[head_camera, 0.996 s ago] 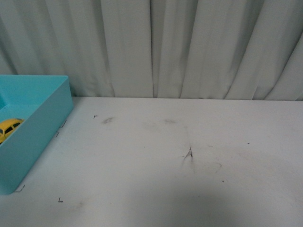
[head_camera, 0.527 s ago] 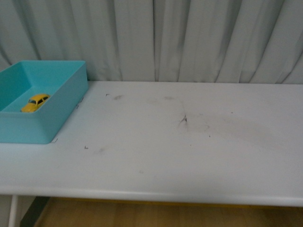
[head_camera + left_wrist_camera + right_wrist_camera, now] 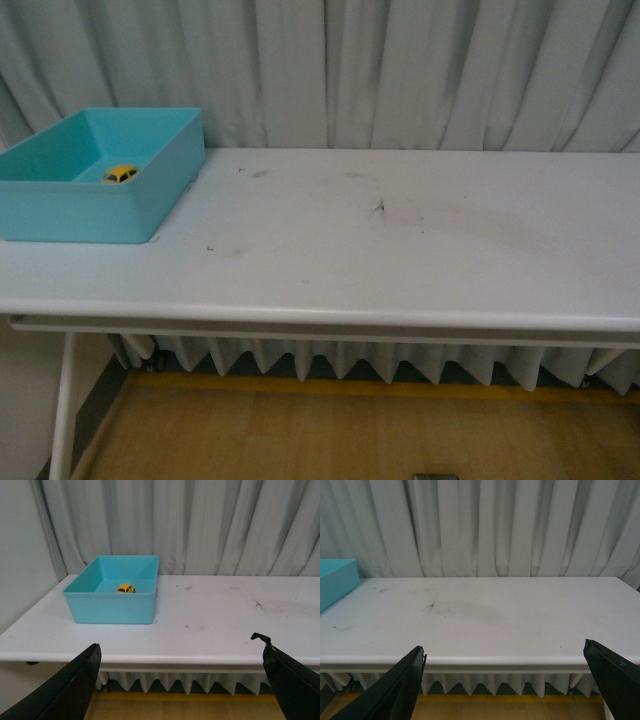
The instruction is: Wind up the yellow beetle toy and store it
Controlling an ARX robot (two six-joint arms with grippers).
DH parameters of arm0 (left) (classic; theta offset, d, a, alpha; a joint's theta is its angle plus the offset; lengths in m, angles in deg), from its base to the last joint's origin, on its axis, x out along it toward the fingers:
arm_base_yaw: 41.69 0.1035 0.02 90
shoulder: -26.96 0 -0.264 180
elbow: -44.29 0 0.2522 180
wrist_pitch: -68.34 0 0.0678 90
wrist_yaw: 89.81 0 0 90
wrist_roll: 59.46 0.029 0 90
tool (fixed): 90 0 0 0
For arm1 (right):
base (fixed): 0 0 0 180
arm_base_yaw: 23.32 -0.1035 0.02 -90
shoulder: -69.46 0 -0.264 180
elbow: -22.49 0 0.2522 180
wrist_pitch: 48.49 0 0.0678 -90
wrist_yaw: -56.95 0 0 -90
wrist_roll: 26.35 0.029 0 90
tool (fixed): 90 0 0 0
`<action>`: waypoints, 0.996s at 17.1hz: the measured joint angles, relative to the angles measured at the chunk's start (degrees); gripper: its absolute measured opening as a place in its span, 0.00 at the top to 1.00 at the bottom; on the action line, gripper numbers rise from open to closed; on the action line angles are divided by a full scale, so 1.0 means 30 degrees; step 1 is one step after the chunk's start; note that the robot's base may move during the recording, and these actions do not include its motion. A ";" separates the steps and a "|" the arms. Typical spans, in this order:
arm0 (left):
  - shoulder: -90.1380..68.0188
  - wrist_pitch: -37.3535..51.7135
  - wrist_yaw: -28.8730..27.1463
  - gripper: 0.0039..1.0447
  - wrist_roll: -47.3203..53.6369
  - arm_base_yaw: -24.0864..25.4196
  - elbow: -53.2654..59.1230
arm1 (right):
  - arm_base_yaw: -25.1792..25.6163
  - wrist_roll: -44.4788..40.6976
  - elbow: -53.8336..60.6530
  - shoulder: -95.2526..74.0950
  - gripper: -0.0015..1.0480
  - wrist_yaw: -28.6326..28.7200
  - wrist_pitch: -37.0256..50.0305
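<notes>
Scanning from the left, I find the blue bin [image 3: 100,190] sitting at the left end of the table [image 3: 400,260], close to the curtain [image 3: 400,70]. The yellow beetle toy [image 3: 121,174] rests on the bin's floor, toward the far wall, touching nothing else that I can make out. I judge the storing is done: the toy is inside, and neither arm is anywhere near it. Whether it was wound I cannot tell from here.

My left tool [image 3: 182,680] hangs in front of the table edge, its dark fingers [image 3: 70,690] spread wide and gripping nothing. It is well short of the bin, which I read as a parked pose. The right tool [image 3: 510,685] is likewise spread and empty, facing the bare middle and right stretch of the table.

The left wrist camera gives me the best look into the bin [image 3: 112,597] and at the toy [image 3: 125,588], since it sees over the near wall. The front camera shows the toy only as a small yellow patch, and shows neither arm. The right wrist camera catches just a corner of the bin [image 3: 337,582] and no toy, but it shows the dark scuff marks [image 3: 432,606] most plainly.
</notes>
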 joint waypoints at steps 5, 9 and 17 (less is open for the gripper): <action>0.0000 0.0007 0.0022 0.06 0.0000 0.0000 0.0000 | 0.0000 0.0000 0.0000 0.0000 0.06 -0.0015 -0.0051; 0.0000 0.0007 0.0022 0.06 0.0007 0.0000 0.0000 | 0.0000 0.0007 0.0000 0.0000 0.06 -0.0015 -0.0051; 0.0000 0.0022 0.0015 0.06 0.0007 0.0000 0.0000 | 0.0000 0.0007 0.0000 0.0000 0.06 -0.0015 -0.0022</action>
